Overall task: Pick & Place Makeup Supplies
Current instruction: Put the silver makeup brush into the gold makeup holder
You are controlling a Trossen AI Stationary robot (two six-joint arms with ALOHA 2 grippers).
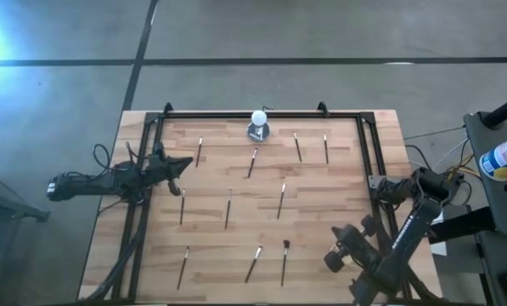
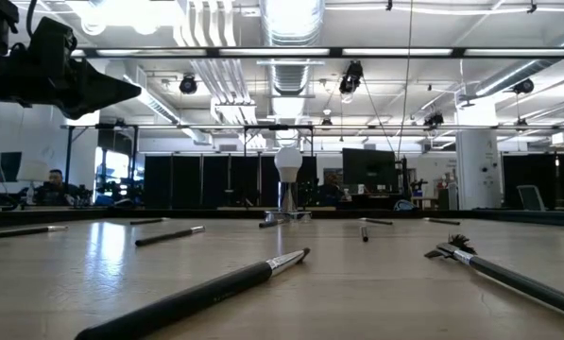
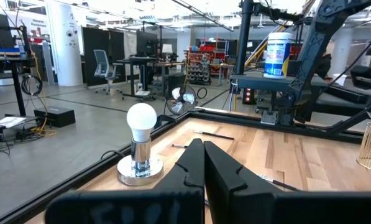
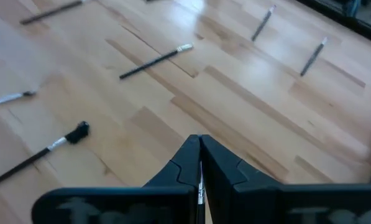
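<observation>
Overhead, left claw point(image 1: 182, 170), fingers together.

Wooden table point(image 1: 338, 195) strewn with brushes point(image 1: 282, 201)

Smooth light wood table point(image 1: 321, 195); matt dark brushes point(image 4: 155, 60), silvery ferrules

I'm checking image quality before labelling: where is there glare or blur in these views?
High view: bright flare at the top left corner, the table evenly lit. Low view: ceiling lights blown out, the nearest brush soft. Left wrist view: the white ball sharp, the near fingers blurred. Right wrist view: sheen on the wood, slight overall softness.
</observation>
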